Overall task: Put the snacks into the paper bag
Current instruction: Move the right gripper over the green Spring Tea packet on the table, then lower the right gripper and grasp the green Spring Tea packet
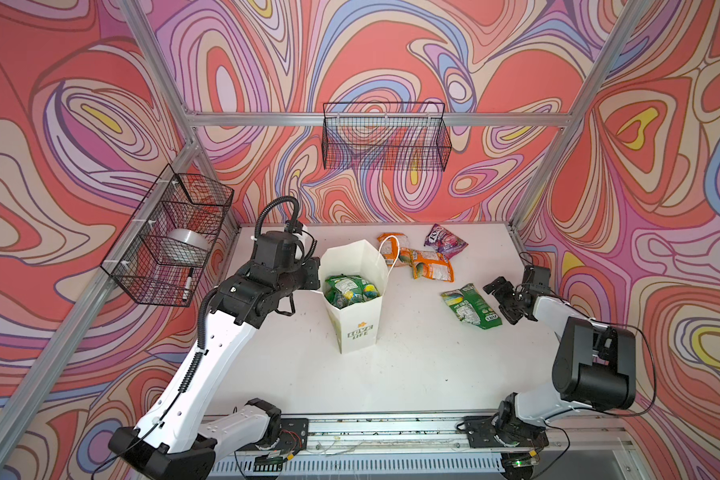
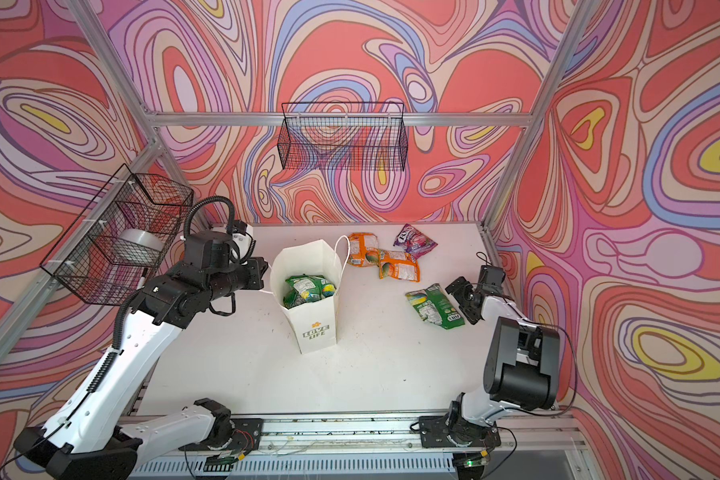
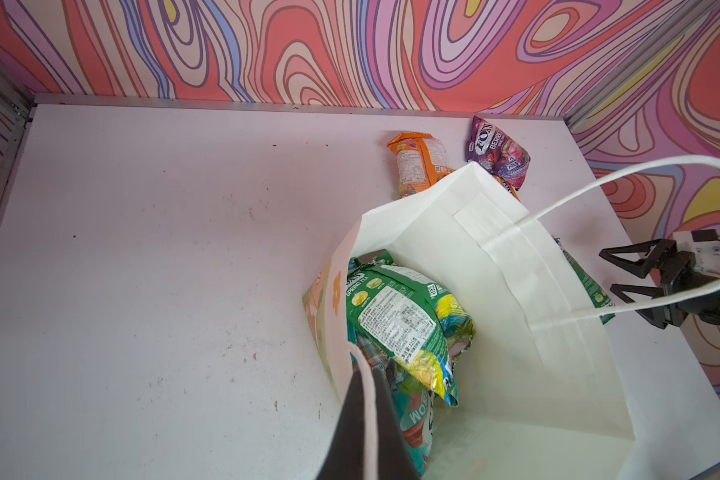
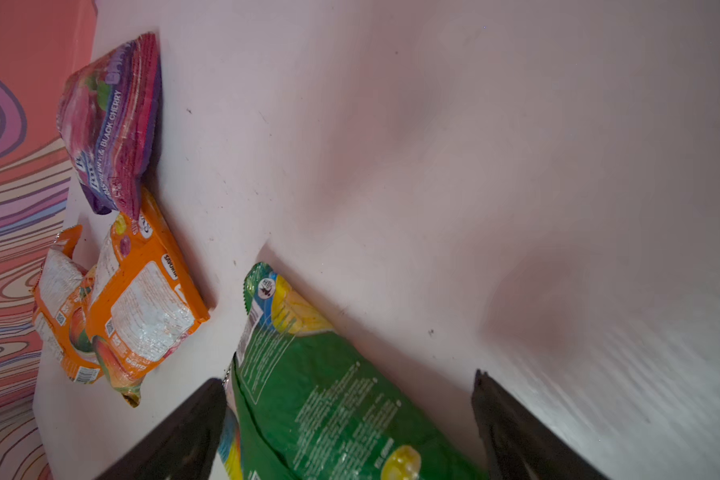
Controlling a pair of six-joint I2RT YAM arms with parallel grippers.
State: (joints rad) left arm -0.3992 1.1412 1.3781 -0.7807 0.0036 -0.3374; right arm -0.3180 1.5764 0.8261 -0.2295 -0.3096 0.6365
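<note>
The white paper bag (image 1: 356, 328) (image 2: 314, 328) stands upright mid-table, mouth open, with several green snacks (image 1: 350, 289) (image 3: 395, 316) inside. My left gripper (image 1: 314, 276) (image 3: 368, 374) is at its left rim, shut, with the near cord handle (image 3: 362, 365) lying over its fingers. Another green pouch (image 1: 470, 307) (image 2: 433, 307) (image 4: 329, 407) lies flat to the bag's right. My right gripper (image 1: 501, 300) (image 2: 463, 300) (image 4: 350, 378) is open at that pouch's right end, a finger on each side of it. Two orange pouches (image 1: 431, 268) (image 4: 142, 307) and a purple one (image 1: 445, 241) (image 4: 109, 124) lie near the back edge.
A black wire basket (image 1: 385, 137) hangs on the back wall. Another basket (image 1: 171, 237) on the left wall holds a tape roll and a marker. The bag's far handle (image 1: 389, 249) arcs over an orange pouch. Patterned walls with aluminium posts close in three sides.
</note>
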